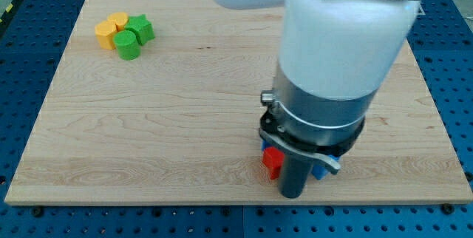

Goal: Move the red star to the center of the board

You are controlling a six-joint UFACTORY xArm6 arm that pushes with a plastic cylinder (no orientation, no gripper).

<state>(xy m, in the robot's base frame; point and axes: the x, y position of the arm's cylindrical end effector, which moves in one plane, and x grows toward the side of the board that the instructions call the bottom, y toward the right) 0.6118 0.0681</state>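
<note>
The red star (272,161) lies near the view's bottom, right of centre, partly hidden by the arm. The dark rod comes down right beside it on its right; my tip (292,195) rests on the board just below and right of the red star, seemingly touching it. A blue block (321,170) shows only as a small sliver right of the rod, mostly hidden; its shape cannot be made out.
At the view's top left sits a tight cluster: two yellow blocks (111,31), a green star (141,29) and a green cylinder (126,45). The large white and grey arm body (332,68) covers the board's right-centre. The wooden board (148,120) lies on a blue pegboard table.
</note>
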